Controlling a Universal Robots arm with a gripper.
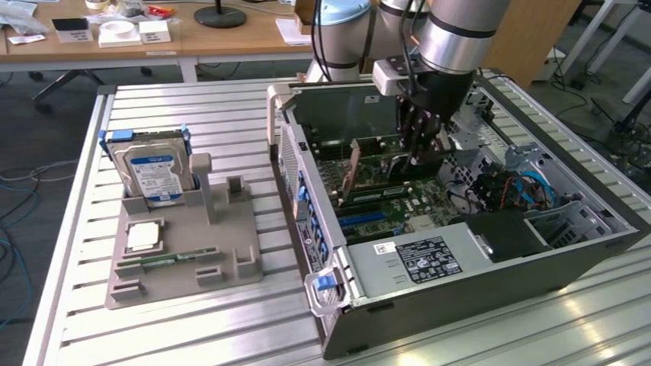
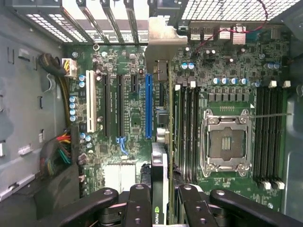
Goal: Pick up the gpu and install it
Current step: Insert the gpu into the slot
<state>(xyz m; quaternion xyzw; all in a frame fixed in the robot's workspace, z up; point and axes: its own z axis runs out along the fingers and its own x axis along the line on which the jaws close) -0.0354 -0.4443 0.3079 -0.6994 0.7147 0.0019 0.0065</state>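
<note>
While my arm reached down into the computer case point(image 1: 489, 267), this was how things stood.

Case: it lay open on its side on the metal table point(image 1: 203, 335), and the green board point(image 2: 227, 85) sat inside it.
Board: it held a long blue slot point(image 2: 149, 106), some black slots beside it, and a square chip socket point(image 2: 226, 142) with nothing in it.
Gray tray: it sat on the table well apart from the case, with the silver hard drive point(image 1: 155, 171) standing in it.
Gpu: the gpu point(image 2: 163, 137) stood on its thin edge, just beside the blue slot, with its silver end plate near the back wall of the case.
Claw: my claw point(image 2: 164, 208) was clenched on the gpu's near end.
What could go wrong: I think the card's edge could miss the slot if it sat a bit to one side, and a push could bend it.
Also: I think the silver plate could catch on the case wall.
</note>
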